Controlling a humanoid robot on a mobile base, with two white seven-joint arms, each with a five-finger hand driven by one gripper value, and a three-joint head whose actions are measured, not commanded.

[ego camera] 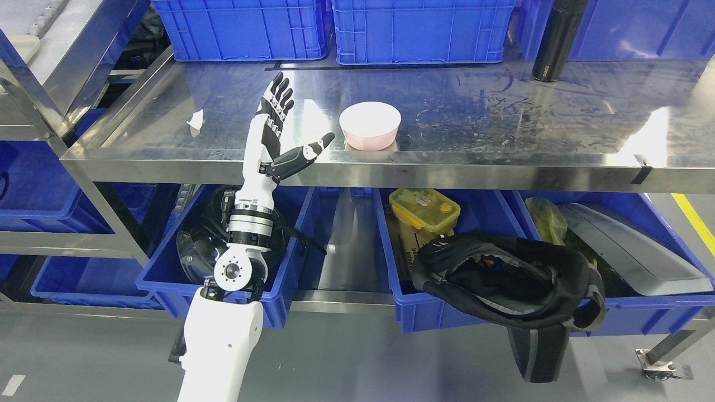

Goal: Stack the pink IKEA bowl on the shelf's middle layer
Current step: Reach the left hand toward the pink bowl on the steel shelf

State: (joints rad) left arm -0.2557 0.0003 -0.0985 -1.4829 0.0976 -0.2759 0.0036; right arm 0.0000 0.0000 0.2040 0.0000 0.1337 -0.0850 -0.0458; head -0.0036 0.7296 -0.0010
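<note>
A robot's left hand point(277, 131) rises over the front edge of a steel shelf point(475, 111), its four fingers point(281, 92) stretched straight and pointing toward the back, the thumb point(313, 148) splayed out to the right. The hand is wide open and holds nothing. Its white-and-black forearm climbs from the lower left of the head view, crossing in front of the shelf's front lip.

The pink bowl point(370, 125) sits upright on the shelf, just right of the hand and near the front edge. The thumb tip points at the bowl's left side and stops a little short of it; the two are near but apart. The bowl's inside looks pale and empty.

Along the back of the shelf stand blue crates point(246, 28), side by side, and a black bottle point(556, 42) stands upright at the right rear. A small white scrap point(195, 120) lies on the steel at the left.

Below the shelf, more blue bins point(424, 312) sit in a row. One in the middle holds a yellow lidded box point(424, 207); a black bag point(503, 279) hangs over its front wall. The bin behind the forearm holds dark gear that cannot be made out clearly. A strip of yellow floor tape point(695, 220) shows at the far right.
</note>
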